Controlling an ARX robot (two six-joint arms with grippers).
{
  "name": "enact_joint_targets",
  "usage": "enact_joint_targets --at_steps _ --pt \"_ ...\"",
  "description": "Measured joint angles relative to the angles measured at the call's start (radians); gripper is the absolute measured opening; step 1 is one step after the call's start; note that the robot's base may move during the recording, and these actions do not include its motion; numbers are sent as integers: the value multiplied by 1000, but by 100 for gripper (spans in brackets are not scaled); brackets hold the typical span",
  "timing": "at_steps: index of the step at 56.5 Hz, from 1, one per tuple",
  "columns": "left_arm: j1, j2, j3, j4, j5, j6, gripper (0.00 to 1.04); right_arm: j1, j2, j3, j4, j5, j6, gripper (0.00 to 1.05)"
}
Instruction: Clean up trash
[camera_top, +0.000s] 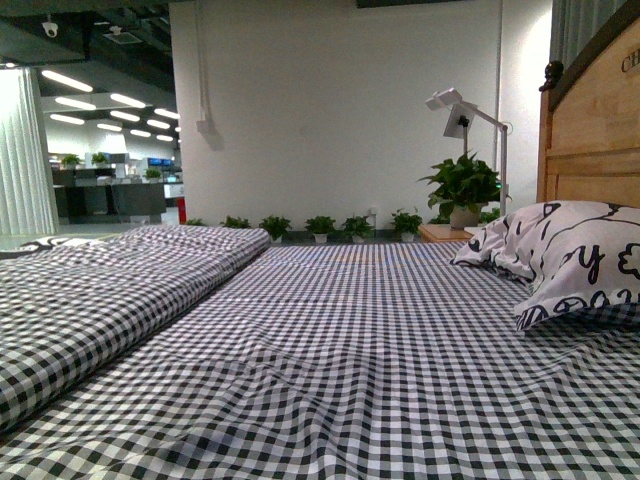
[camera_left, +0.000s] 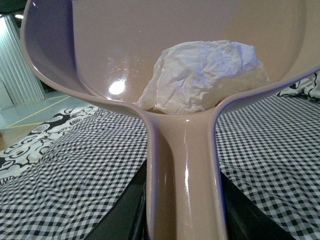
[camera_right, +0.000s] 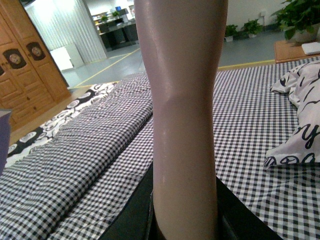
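Observation:
In the left wrist view my left gripper (camera_left: 182, 227) is shut on the handle of the pale pinkish-grey dustpan (camera_left: 100, 45). The trash (camera_left: 205, 75), a crumpled wad of white tissue, lies inside the pan at its back, just above the handle. The pan is held above the checked bed. In the right wrist view my right gripper (camera_right: 184, 227) is shut on the pinkish-grey brush handle (camera_right: 182, 100), which stands upright out of the jaws; the bristles are out of view. Neither gripper shows in the front view.
The black-and-white checked bed sheet (camera_top: 350, 360) fills the front view, with a folded checked quilt (camera_top: 110, 290) on the left. A white patterned pillow (camera_top: 580, 255) lies at the right by the wooden headboard (camera_top: 595, 120). Potted plants (camera_top: 462, 185) line the far wall.

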Motion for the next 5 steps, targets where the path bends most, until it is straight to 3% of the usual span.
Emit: enact_joint_targets --at_steps 5 --pt "0 0 0 0 0 0 27 0 0 0 0 0 0 19"
